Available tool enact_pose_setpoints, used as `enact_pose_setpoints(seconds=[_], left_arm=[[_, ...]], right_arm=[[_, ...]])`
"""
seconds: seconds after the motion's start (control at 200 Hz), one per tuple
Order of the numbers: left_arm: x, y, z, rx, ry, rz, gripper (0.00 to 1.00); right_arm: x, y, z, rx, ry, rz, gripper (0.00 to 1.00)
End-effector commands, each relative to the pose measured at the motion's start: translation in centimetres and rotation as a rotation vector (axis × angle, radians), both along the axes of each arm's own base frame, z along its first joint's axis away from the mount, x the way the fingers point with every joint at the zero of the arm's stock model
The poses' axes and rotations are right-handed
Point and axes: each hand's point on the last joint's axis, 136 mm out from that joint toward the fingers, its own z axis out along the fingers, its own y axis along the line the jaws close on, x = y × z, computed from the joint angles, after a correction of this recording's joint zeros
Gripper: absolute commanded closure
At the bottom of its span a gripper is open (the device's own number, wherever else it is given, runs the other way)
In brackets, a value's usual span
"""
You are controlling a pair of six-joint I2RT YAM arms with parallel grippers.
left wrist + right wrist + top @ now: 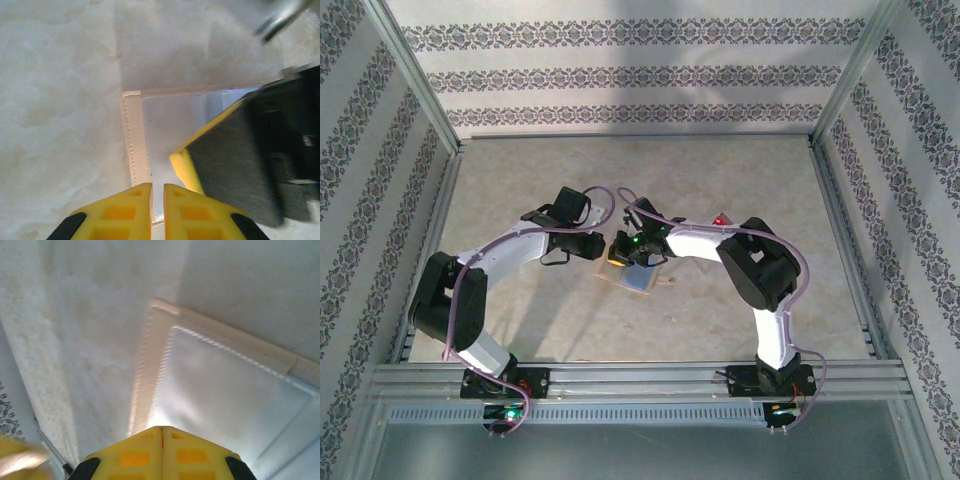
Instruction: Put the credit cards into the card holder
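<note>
- jaws of the left gripper are all but closed, with the edge of the holder seen through the slit between them, down on the table; it is not pinched.
- holder lies open between the two grippers, pale inside up.
- right gripper has its jaws pressed together with nothing seen between them, tip over the holder's inside; contact i cannot tell.
- a red card lies off to the right, beyond the right arm.
- step, as i judge it: moving over the open holder, no card in hand. the next move calls for the right gripper to lift off and fetch the card.
</note>
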Motion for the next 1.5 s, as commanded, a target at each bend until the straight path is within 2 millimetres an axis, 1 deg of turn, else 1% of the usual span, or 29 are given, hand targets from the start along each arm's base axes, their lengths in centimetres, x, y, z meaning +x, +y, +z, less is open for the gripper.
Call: enact_pose_setpoints(seconds=[0.0, 0.065, 0.175, 0.28, 0.47, 0.56, 0.72, 0.88, 0.934, 1.009, 1.089, 1.184, 1.269, 1.334, 1.399, 1.494], left_arm=[[0.5, -1.1, -0.1, -0.013, 0.012, -0.013, 0.89], [0.5, -1.6, -0.3, -0.011, 0.030, -0.022, 0.90], [0.4, -2.7, -1.0, -0.012, 0.066, -0.035, 0.92], [0.4, -3.7, -1.7, -0.003, 0.091, -0.059, 0.93], [0.4, -4.0, -4.5, 0.033, 0.169, -0.056, 0.94], [0.3, -3.8, -5.4, 0.059, 0.187, -0.057, 0.94], [-0.2, -3.1, -6.5, 0.086, 0.194, -0.050, 0.94], [-1.0, -2.9, -6.5, 0.087, 0.193, -0.053, 0.94], [-1.1, -2.9, -6.1, 0.076, 0.181, -0.054, 0.93], [-1.1, -2.9, -5.0, 0.063, 0.152, -0.059, 0.93], [-1.0, -3.1, -3.4, 0.051, 0.114, -0.067, 0.87], [-0.9, -3.5, -1.4, 0.017, 0.077, -0.066, 0.81], [-0.7, -4.3, 0.7, -0.004, 0.022, -0.098, 0.78], [-0.5, -5.1, 2.3, 0.006, -0.022, -0.143, 0.73], [-0.1, -5.8, 3.6, 0.043, -0.064, -0.179, 0.63], [0.6, -7.3, 5.0, 0.070, -0.116, -0.227, 0.56]], right_arm=[[1.1, -1.6, 2.8, -0.001, -0.066, -0.013, 0.96], [1.4, -2.6, 2.4, -0.017, -0.060, -0.032, 0.94], [1.9, -4.4, 1.1, -0.064, -0.057, -0.053, 0.94], [2.5, -5.6, -0.2, -0.114, -0.045, -0.056, 0.94], [3.4, -7.0, -1.6, -0.167, -0.038, -0.059, 0.93], [3.1, -7.7, -2.5, -0.191, -0.020, -0.061, 0.93], [2.1, -8.1, -3.6, -0.206, 0.013, -0.044, 0.93], [1.0, -8.4, -3.3, -0.208, 0.014, -0.040, 0.94], [0.7, -8.5, -3.2, -0.211, 0.011, -0.037, 0.94], [0.0, -8.4, -3.3, -0.212, 0.017, -0.035, 0.95], [-0.5, -8.1, -2.9, -0.200, 0.011, -0.035, 0.95], [-0.2, -8.2, -1.7, -0.187, -0.009, -0.035, 0.94], [0.7, -9.1, 0.3, -0.195, -0.047, -0.046, 0.92], [1.3, -10.1, 2.1, -0.207, -0.085, -0.052, 0.88], [2.2, -11.7, 4.3, -0.241, -0.139, -0.053, 0.80], [3.2, -14.6, 7.2, -0.309, -0.204, -0.049, 0.68]])
